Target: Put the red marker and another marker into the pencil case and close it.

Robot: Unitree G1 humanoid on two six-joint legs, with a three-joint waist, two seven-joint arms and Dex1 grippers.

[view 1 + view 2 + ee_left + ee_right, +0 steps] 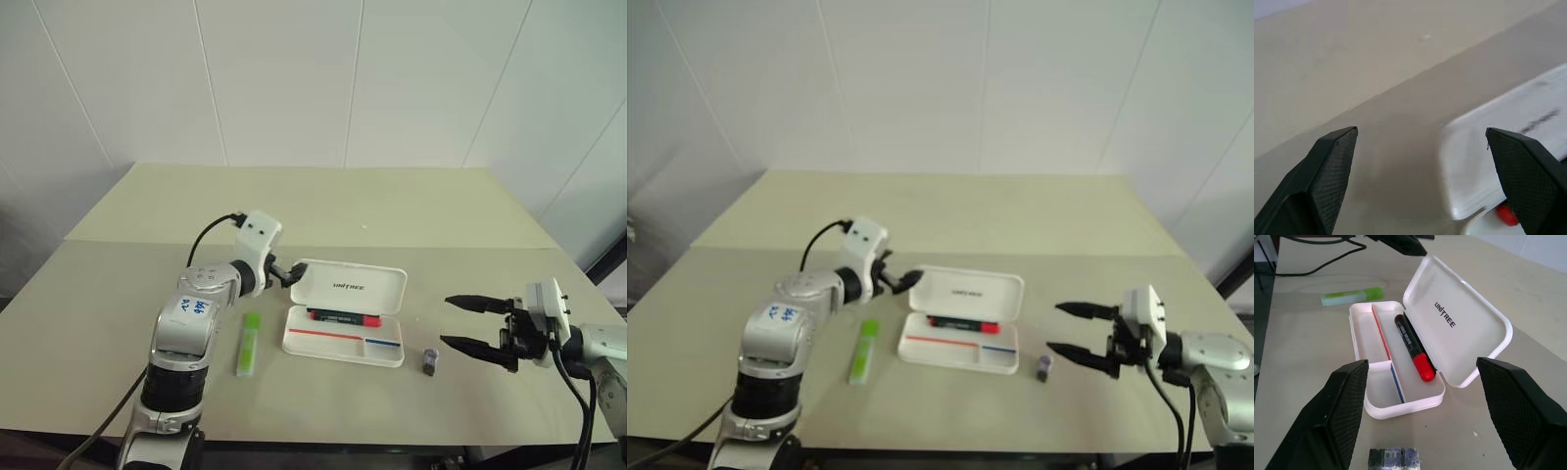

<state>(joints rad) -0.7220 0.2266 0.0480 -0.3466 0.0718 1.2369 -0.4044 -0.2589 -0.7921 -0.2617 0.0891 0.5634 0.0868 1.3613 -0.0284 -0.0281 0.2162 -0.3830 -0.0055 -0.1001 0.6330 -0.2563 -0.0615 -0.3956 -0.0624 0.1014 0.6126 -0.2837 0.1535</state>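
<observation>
Highlighter lies lengthwise on the counter, at 9 o'clock of the open pencil case holding the red marker. Left tool, spread and empty, sits nearest; right tool spread too.

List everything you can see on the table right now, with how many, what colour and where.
pencil case: one, white, mid-table, lid open and propped up at the back.
red marker: one, black barrel with red end, lying inside the case in the compartment next to the lid.
lime-green highlighter: one, flat on the table to the left of the case.
small dark grey block: one, on the table just right of the case.
table: one, beige.
left gripper: one, black, open, at the lid's left edge.
right gripper: one, black, open, right of the block.
</observation>
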